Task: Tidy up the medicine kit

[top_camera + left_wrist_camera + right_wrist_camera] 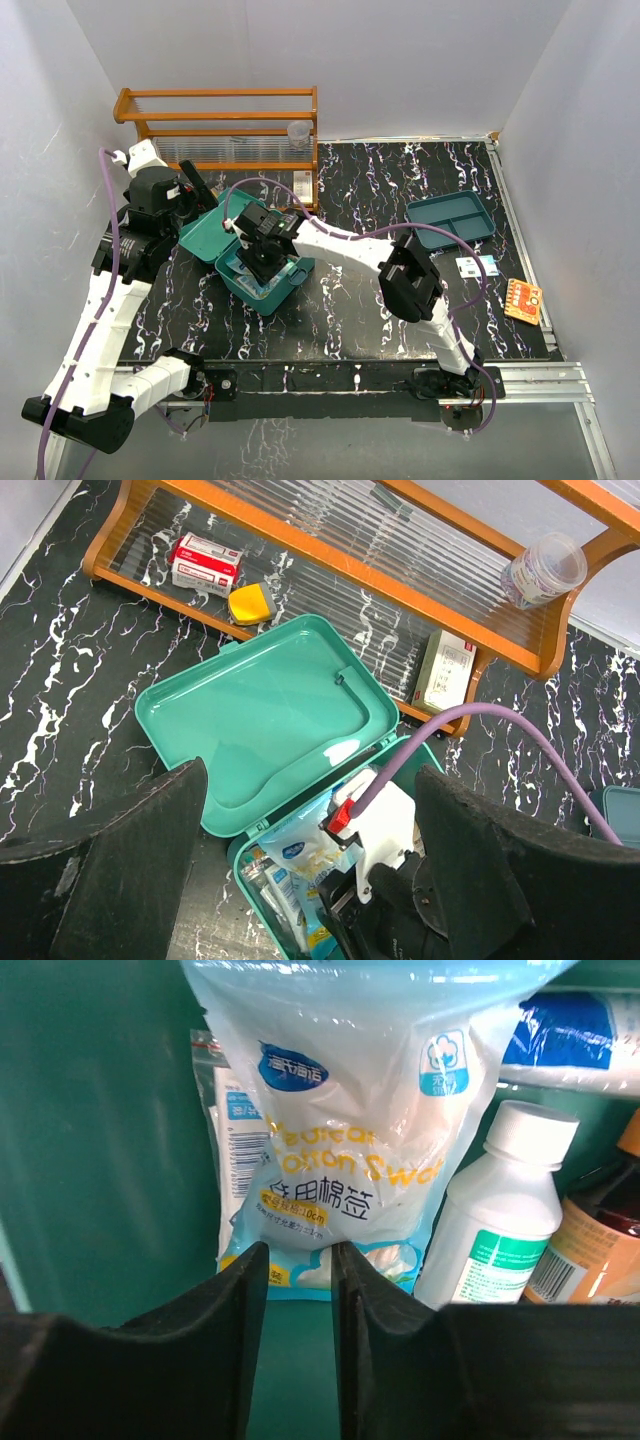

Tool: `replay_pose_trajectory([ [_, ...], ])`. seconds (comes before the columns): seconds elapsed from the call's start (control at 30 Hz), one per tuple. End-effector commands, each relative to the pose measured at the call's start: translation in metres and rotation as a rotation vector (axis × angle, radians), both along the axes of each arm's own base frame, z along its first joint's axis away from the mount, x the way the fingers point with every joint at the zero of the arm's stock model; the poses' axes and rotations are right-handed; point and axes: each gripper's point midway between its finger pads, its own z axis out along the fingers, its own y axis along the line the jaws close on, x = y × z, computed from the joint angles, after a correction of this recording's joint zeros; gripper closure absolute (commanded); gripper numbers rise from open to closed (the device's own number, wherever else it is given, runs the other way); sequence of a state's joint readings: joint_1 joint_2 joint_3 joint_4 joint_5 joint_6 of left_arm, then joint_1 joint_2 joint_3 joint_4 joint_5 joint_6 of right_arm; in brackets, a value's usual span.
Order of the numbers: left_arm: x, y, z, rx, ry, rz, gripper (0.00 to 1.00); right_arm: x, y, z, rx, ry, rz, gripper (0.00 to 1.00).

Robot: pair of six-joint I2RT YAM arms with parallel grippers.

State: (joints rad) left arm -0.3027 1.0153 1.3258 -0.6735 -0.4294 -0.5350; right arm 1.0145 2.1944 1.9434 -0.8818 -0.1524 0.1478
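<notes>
The teal medicine kit (292, 284) stands open at centre left, its lid (203, 238) laid back to the left. My right gripper (262, 260) reaches down inside it. In the right wrist view its jaws (299, 1250) stand narrowly apart, with the lower edge of a cotton swab bag (350, 1130) at the tips. A white bottle (500, 1230) and an amber bottle (605, 1245) stand beside the bag. My left gripper (197, 190) hovers wide open and empty over the lid (270, 710), its jaws (310, 772) framing the kit's contents and the bag (300, 848).
A wooden rack (220, 105) at the back holds a plastic cup (545, 568), a red-white box (205, 562), a yellow item (252, 603) and a white box (445, 670). A flat teal divided tray (452, 220), small sachets (477, 266) and an orange packet (523, 300) lie at right.
</notes>
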Motion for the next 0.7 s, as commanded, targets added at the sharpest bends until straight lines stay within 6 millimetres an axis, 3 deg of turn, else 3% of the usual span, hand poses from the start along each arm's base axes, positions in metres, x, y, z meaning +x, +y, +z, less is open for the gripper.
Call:
replay_pose_trajectory([
  [0.0, -0.002, 0.004, 0.010, 0.002, -0.040, 0.012, 0.17, 0.009, 0.022, 0.072, 0.170, -0.092, 0.017, 0.68],
  [0.1, -0.002, 0.005, 0.009, 0.005, -0.037, 0.013, 0.17, 0.012, 0.025, 0.076, 0.185, -0.106, 0.014, 0.67],
  [0.23, -0.002, 0.004, 0.008, 0.003, -0.036, 0.012, 0.17, 0.033, 0.025, 0.060, 0.140, -0.176, -0.049, 0.66],
  [0.33, -0.002, 0.004, 0.008, 0.003, -0.035, 0.011, 0.17, 0.041, 0.028, 0.055, 0.142, -0.208, -0.068, 0.60],
  [0.47, -0.003, 0.004, 0.007, 0.001, -0.033, 0.009, 0.17, 0.039, 0.032, 0.041, 0.140, -0.184, -0.043, 0.53],
  [0.67, -0.002, 0.003, 0.006, 0.000, -0.030, 0.006, 0.17, 0.033, 0.033, 0.018, 0.126, -0.154, -0.017, 0.51],
])
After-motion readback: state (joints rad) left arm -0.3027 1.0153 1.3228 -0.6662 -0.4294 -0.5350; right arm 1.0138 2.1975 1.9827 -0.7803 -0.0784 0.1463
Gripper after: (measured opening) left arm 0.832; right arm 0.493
